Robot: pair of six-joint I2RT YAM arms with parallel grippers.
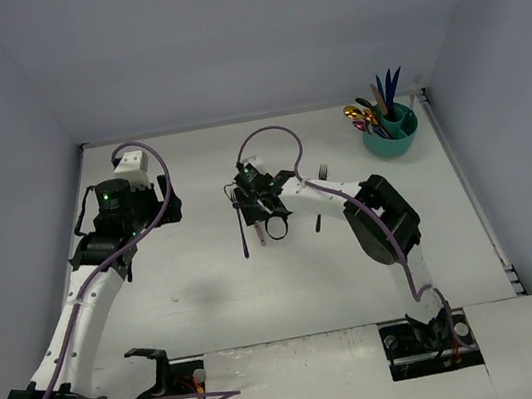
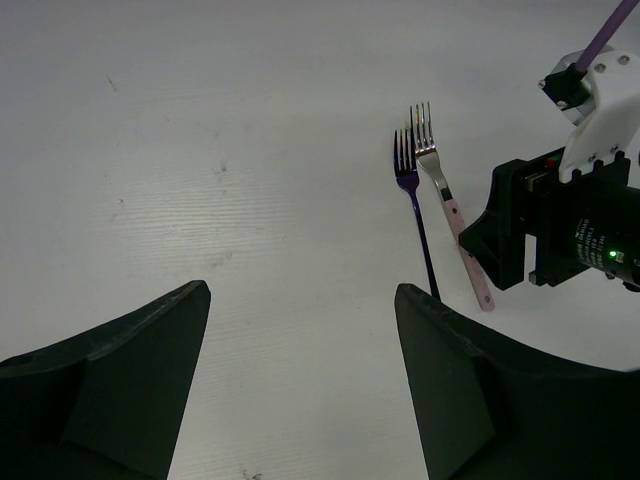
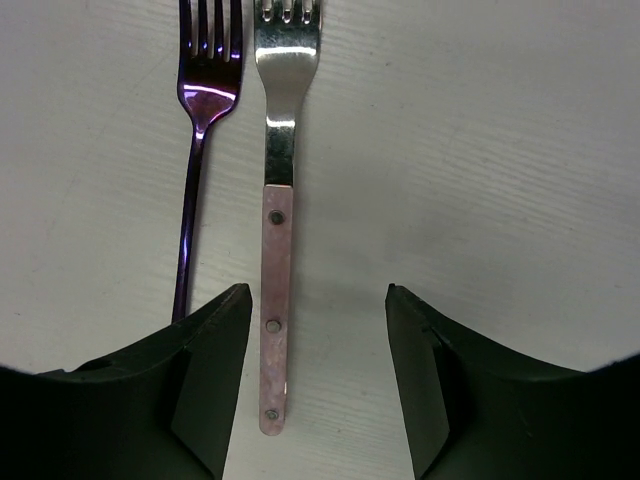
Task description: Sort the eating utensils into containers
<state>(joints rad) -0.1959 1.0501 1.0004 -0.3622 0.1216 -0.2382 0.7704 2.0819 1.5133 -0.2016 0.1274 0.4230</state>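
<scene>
Pink-handled fork (image 3: 275, 310) is being picked: right gripper (image 3: 317, 300) is straddling it, jaws part-open, ungripped; next needs closing clear of purple fork (image 3: 200, 150).

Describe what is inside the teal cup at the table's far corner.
The teal cup holds dark blue utensils, a gold spoon and a few others. Their lower ends are hidden by the cup's wall, so an exact count is impossible.

Your right end effector (image 3: 318, 300) pointed down at a slant, jaws apart; your left end effector (image 2: 302, 295) hung wide open.
</scene>
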